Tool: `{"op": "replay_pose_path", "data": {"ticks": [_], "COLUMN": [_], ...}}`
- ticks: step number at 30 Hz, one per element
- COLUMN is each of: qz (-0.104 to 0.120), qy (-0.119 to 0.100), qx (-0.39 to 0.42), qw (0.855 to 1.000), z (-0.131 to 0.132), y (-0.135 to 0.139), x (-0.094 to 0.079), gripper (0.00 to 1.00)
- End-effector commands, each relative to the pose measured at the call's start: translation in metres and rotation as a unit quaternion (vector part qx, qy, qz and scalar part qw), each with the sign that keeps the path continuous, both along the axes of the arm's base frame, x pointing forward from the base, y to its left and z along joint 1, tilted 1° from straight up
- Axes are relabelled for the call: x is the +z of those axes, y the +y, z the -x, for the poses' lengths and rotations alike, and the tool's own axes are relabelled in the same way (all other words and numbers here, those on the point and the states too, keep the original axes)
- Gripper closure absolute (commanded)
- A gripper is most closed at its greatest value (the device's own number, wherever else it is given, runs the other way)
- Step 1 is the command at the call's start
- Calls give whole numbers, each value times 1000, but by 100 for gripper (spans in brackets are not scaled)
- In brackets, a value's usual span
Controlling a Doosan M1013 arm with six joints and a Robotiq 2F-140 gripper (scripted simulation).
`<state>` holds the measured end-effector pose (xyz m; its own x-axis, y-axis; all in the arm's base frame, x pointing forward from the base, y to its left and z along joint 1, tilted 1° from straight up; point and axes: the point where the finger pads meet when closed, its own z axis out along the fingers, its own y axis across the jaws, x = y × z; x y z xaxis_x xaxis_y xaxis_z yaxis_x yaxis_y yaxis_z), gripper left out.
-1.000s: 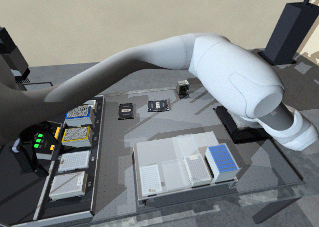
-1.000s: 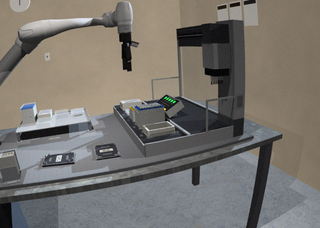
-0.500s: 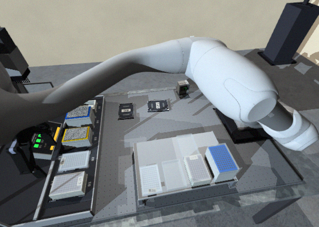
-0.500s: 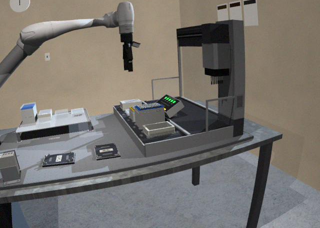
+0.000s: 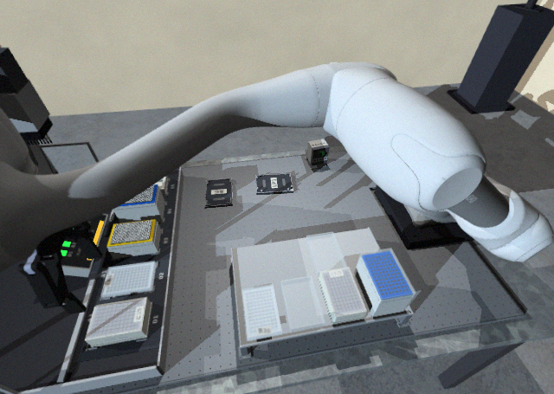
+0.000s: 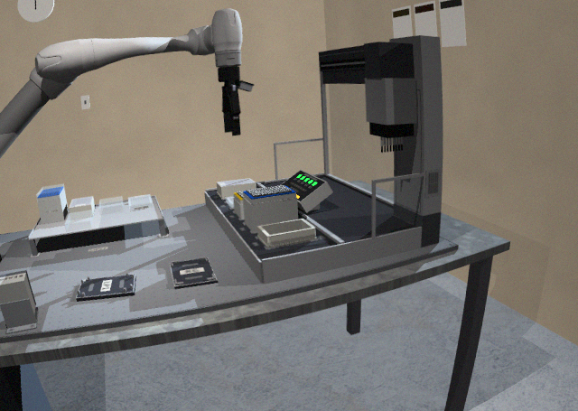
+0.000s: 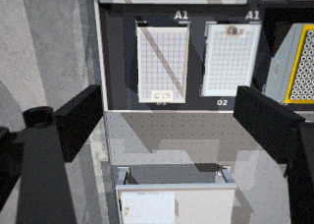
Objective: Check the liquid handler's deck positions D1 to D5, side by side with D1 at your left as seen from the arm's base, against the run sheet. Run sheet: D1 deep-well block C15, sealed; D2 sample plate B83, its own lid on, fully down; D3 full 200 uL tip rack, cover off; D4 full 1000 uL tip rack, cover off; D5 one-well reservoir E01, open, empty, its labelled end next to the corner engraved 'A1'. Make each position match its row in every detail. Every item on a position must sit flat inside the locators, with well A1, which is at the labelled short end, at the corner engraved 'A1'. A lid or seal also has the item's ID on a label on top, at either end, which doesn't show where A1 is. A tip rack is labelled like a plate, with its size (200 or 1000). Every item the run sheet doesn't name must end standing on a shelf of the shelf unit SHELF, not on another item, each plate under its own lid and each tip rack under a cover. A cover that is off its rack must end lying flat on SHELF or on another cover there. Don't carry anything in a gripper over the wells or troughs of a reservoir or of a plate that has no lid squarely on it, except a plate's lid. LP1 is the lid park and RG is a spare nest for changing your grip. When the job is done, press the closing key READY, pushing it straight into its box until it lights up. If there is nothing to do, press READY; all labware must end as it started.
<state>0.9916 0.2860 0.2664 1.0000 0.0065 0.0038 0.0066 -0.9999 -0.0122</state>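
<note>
My gripper [image 6: 231,117] hangs high above the table, near the D1 end of the deck, open and empty; its fingers frame the wrist view [image 7: 172,121]. Below it, D1 holds a white block [image 7: 162,64] with a top label C15 at the end away from the engraved A1 [image 7: 181,15]. D2 holds a white plate [image 7: 232,59] with a blurred label at the A1 end. A yellow-rimmed tip rack [image 5: 133,235] and a blue-rimmed tip rack [image 5: 140,199] follow, both uncovered. An open reservoir [image 6: 286,233] sits at the last position.
The shelf unit [image 5: 312,278] carries a white plate [image 5: 261,311], a clear cover [image 5: 301,302], another plate [image 5: 342,293] and a blue-topped rack [image 5: 387,282]. Two black nests [image 5: 219,191] [image 5: 273,183] and the key box [image 5: 318,151] stand behind. The handler's gantry [image 6: 401,94] rises over the deck.
</note>
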Motion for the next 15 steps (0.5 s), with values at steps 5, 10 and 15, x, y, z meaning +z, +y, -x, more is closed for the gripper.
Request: {"op": "replay_pose_path", "data": {"ticks": [5, 10, 15], "qz": [0, 0, 0], "qy": [-1, -1, -1], "qx": [0, 0, 0], "qw": [1000, 1000, 1000], "z": [0, 0, 0], "y": [0, 1, 1], "x": [-9, -15, -24], "gripper": [21, 21, 21]}}
